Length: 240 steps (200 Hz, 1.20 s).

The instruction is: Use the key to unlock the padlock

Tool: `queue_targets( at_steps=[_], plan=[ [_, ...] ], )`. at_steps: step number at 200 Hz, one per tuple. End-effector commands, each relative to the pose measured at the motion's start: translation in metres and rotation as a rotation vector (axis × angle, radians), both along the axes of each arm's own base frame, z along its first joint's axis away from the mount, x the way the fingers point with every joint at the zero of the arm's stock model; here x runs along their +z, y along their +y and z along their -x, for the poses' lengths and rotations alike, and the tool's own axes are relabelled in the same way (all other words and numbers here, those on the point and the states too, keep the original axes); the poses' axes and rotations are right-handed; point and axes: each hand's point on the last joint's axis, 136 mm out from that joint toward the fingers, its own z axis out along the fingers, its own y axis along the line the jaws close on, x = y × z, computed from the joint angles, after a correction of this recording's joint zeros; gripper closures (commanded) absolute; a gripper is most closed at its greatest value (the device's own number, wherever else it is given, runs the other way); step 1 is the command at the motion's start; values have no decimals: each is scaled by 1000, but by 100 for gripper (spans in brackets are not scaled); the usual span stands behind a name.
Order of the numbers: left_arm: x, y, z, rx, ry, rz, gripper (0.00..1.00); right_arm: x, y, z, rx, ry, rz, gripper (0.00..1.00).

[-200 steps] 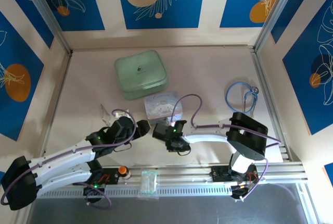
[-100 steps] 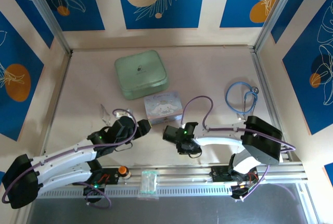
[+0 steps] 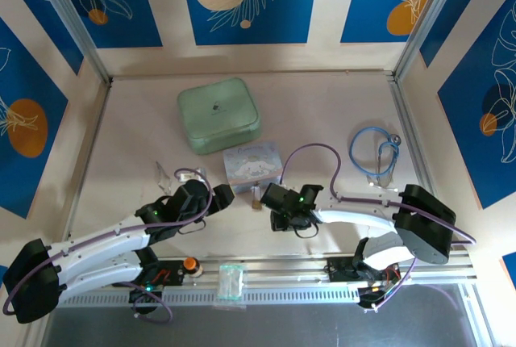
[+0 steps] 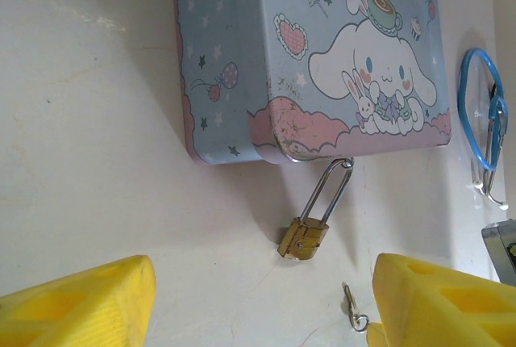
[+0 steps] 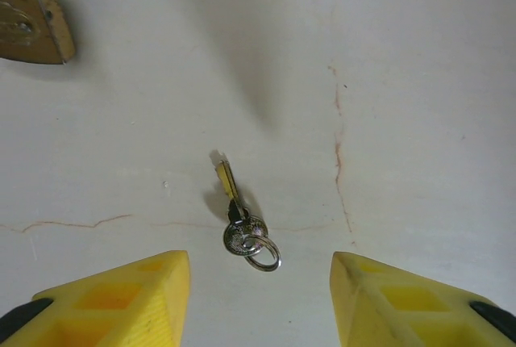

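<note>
**Key and padlock lie apart on the table**

The padlock (image 4: 304,238) hangs by its shackle from the clasp of the pastel tin (image 4: 266,56), and its brass body rests on the table (image 4: 97,161). The key (image 5: 236,210), on a small ring, lies flat near it. The right gripper (image 5: 260,278) hovers spread around the key, holding nothing. The left gripper (image 4: 262,286), also spread, faces the padlock.
</note>
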Motion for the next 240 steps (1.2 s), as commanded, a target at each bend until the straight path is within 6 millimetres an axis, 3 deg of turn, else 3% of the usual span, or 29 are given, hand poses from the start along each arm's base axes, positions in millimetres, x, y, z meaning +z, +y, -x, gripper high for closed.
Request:
queue_targets(
  at_steps=[1,98,202,240],
  plan=[
    [0,-3,0,-2,4,15,29,1,2,-2,29,2,-25,54],
    [-2,-8,-1,-5,13,23,29,-23,-3,0,58,38,59,64],
    [-4,-6,-1,5,14,19,29,-49,-12,38,50,119,141,78],
    [-4,-10,-4,5,14,21,29,-53,-16,39,66,102,155,96]
  ],
)
